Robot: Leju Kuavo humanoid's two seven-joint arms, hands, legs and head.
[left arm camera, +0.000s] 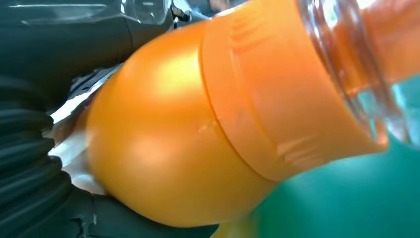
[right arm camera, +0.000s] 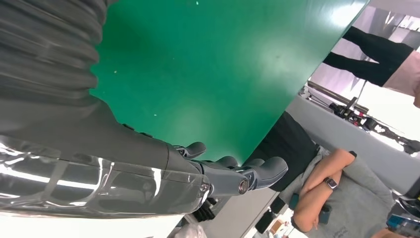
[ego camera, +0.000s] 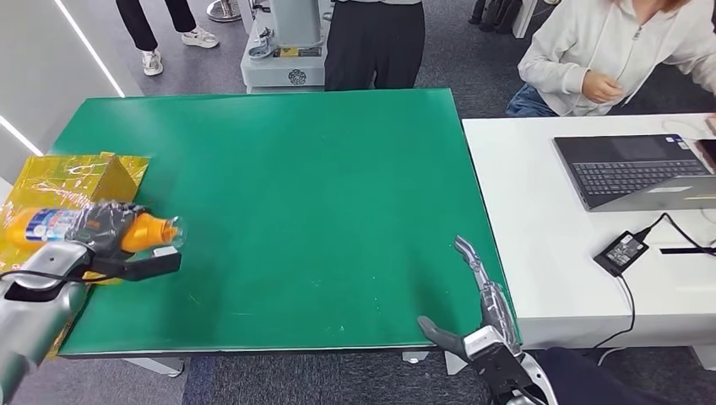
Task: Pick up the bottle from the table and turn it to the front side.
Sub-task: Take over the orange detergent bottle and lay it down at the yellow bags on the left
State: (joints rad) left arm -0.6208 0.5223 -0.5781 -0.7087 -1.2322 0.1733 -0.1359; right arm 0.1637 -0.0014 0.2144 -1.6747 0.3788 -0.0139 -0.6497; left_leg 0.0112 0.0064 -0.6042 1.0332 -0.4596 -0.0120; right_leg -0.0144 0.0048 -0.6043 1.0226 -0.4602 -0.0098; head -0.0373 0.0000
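Observation:
An orange bottle [ego camera: 145, 232] with a clear cap end and a blue-and-white label lies on its side in my left hand [ego camera: 105, 239], which grips it around the middle over the left edge of the green table [ego camera: 321, 202]. Up close in the left wrist view, the bottle's orange shoulder [left arm camera: 188, 139] presses against my dark fingers and its clear neck sticks out free. My right hand [ego camera: 481, 304] hovers at the table's front right corner, fingers stretched out and holding nothing. The right wrist view has the same hand [right arm camera: 228, 173] with its fingers apart above the green surface.
Yellow crinkled packaging [ego camera: 76, 181] lies at the table's left edge beside the bottle. A white desk [ego camera: 549, 253] to the right carries a laptop [ego camera: 642, 169] and a power adapter [ego camera: 623, 251]. A seated person [ego camera: 616, 51] is at the far right; others stand behind the table.

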